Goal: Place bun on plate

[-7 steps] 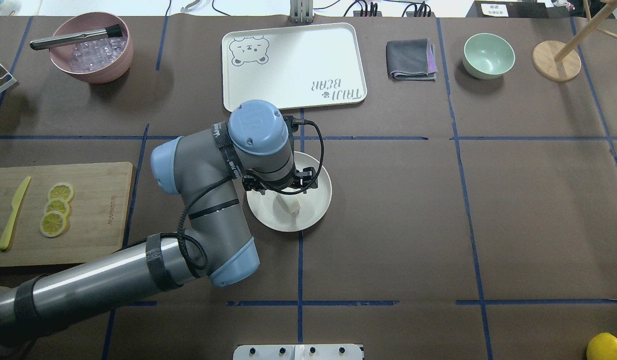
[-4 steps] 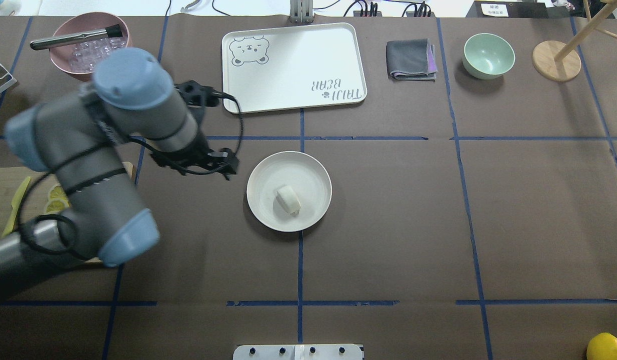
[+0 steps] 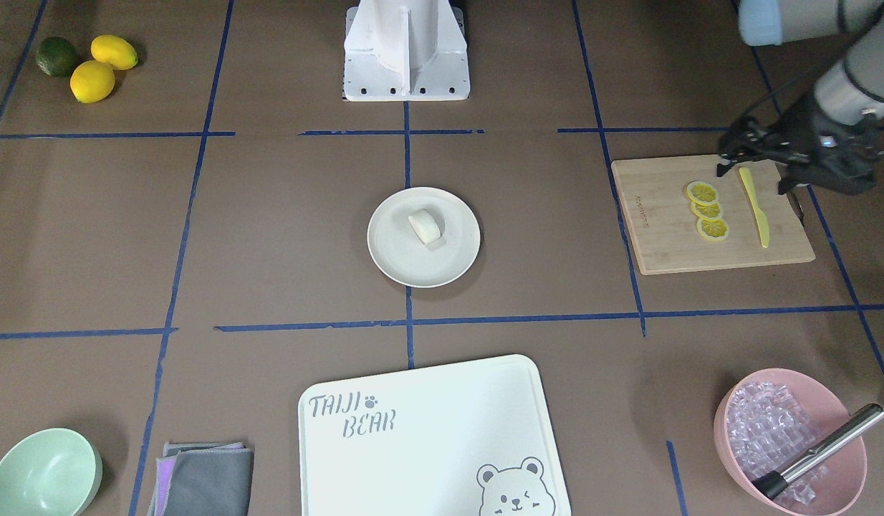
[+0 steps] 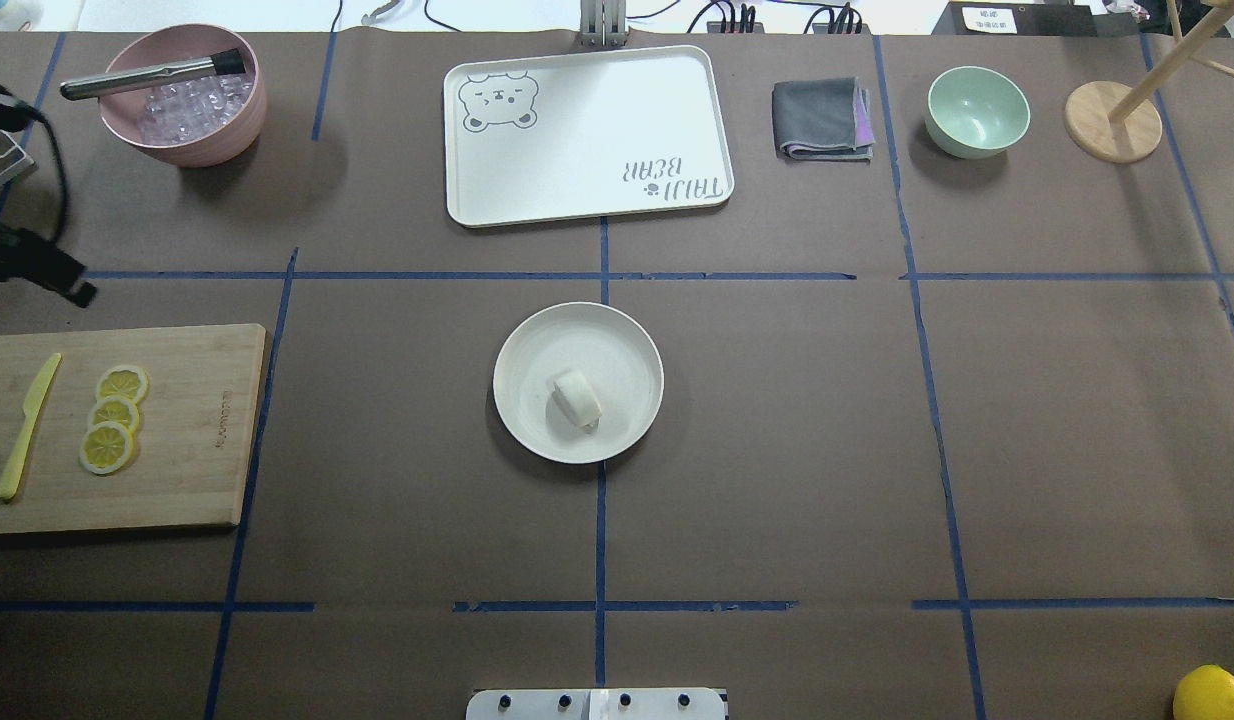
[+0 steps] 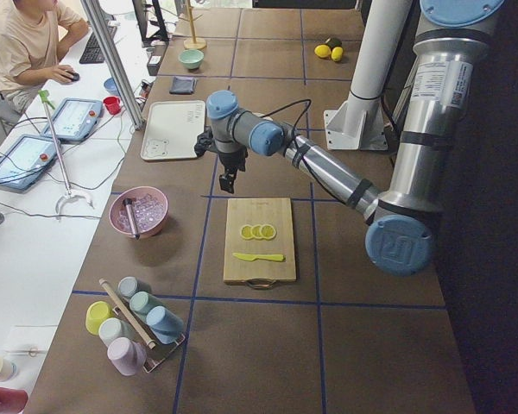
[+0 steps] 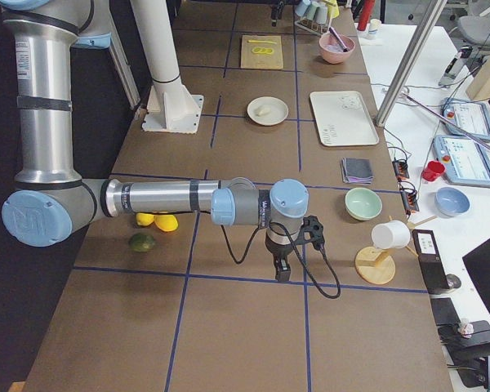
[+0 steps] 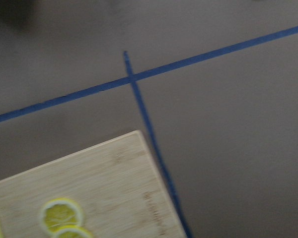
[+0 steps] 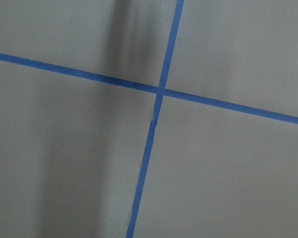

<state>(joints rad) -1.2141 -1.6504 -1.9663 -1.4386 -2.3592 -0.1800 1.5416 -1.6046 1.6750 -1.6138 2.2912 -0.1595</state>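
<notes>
The white bun (image 4: 576, 398) lies on the round cream plate (image 4: 537, 345) at the table's middle, a little toward the robot's side of the plate's centre. It also shows in the front view, bun (image 3: 425, 226) on plate (image 3: 453, 261). My left gripper (image 3: 751, 180) hangs open and holds nothing above the near-robot corner of the cutting board, far to the left of the plate. Only its edge shows in the overhead view. My right gripper (image 6: 282, 269) shows only in the right side view, low over bare table; whether it is open or shut I cannot tell.
A bamboo cutting board (image 4: 197, 430) with lemon slices (image 4: 112, 418) and a yellow knife (image 4: 27, 425) sits left. At the back stand a pink bowl (image 4: 182, 95) of ice, a bear tray (image 4: 587, 135), a grey cloth (image 4: 822, 118), a mint bowl (image 4: 977, 110) and a wooden stand (image 4: 1112, 120).
My left arm has pulled away from over the plate to the table's left edge, nearly leaving the overhead view. The bun stays on the plate.
</notes>
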